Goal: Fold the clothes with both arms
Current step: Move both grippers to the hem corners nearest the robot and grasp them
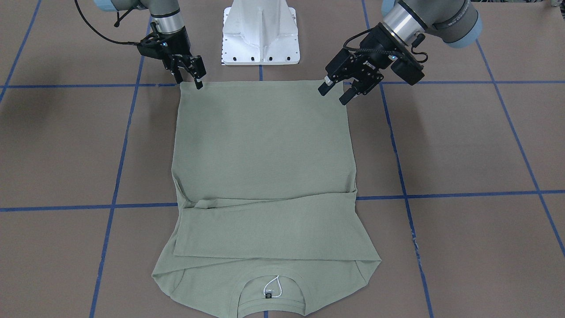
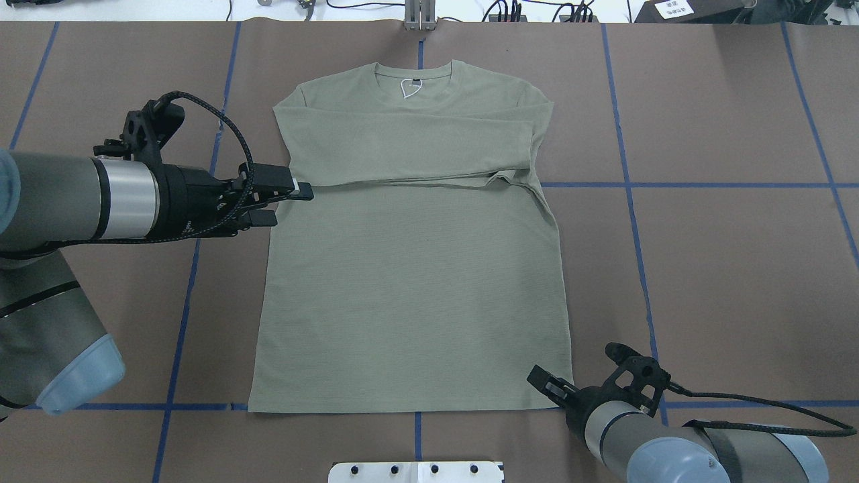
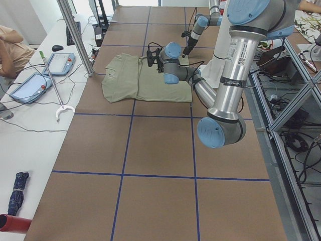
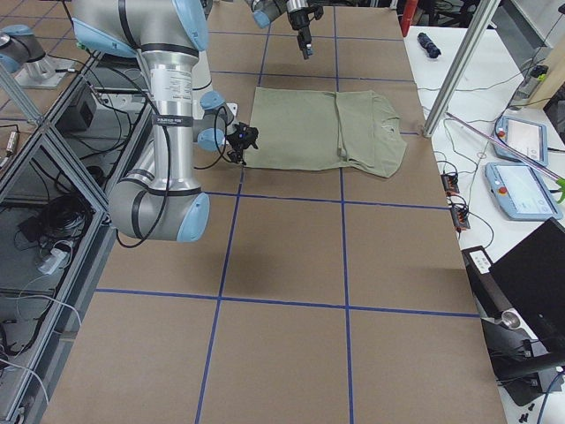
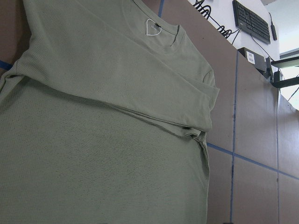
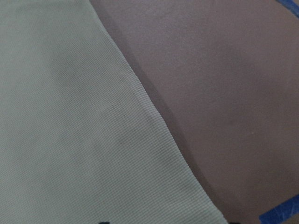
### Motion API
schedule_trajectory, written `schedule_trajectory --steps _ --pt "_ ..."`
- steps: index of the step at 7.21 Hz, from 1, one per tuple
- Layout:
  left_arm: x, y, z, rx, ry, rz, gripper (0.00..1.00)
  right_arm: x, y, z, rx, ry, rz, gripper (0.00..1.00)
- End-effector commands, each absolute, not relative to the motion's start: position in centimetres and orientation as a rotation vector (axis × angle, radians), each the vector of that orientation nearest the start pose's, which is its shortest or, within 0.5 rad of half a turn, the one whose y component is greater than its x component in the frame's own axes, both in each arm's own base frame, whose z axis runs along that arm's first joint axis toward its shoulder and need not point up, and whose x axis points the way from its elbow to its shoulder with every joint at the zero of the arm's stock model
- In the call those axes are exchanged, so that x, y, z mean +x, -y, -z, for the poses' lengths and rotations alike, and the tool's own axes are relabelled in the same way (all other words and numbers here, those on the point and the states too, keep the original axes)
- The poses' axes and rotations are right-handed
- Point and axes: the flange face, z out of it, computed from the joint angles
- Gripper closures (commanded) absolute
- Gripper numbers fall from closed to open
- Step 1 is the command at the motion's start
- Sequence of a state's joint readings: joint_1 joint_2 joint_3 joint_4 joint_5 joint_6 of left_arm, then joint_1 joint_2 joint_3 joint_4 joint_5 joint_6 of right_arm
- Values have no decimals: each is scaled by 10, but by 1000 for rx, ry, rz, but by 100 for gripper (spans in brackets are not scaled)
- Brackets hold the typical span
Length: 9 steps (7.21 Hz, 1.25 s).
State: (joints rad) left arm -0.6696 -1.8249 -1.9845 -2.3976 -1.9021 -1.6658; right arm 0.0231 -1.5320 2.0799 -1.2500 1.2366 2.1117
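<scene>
The pale sage-green shirt point(image 1: 265, 145) lies flat on the brown table, neck away from the robot, both sleeves folded across the chest point(image 2: 409, 154). Its black neck label with a white loop point(image 2: 411, 87) shows. My left gripper point(image 1: 335, 92) is open and empty, held above the shirt's left edge; in the overhead view point(image 2: 285, 203) it shows beside the sleeve fold. My right gripper point(image 1: 190, 80) is open and low at the shirt's near right hem corner point(image 2: 560, 402), fingers on either side of that corner. The right wrist view shows the shirt's edge point(image 6: 140, 93) close up.
The white pedestal base point(image 1: 260, 35) stands just behind the hem. Blue tape lines point(image 1: 441, 194) grid the brown table. A metal pole point(image 3: 75, 35) and a side desk with tablets point(image 3: 35, 80) stand beyond the collar end.
</scene>
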Motion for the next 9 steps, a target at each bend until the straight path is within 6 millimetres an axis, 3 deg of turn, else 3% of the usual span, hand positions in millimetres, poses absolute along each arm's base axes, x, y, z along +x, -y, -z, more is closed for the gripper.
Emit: schedule_trajectory --steps 1,4,5,6,7,8,9 --pt "343 399 -239 162 -1502 366 14 -487 177 -376 87 912 -665 13" --pt "343 398 -236 162 -1507 361 14 -481 177 -383 85 896 -662 18" --pt "343 398 -236 162 -1508 361 14 -479 177 -384 83 895 -661 29" --pt "343 398 -236 163 -1507 362 14 -479 176 -383 80 897 -661 61" --pt "343 398 -236 162 -1508 361 14 -479 176 -384 79 895 -660 86" --pt "344 397 -236 162 -1507 361 14 -479 175 -385 79 892 -659 99" --pt "345 397 -237 159 -1506 359 14 -479 174 -383 76 896 -657 100"
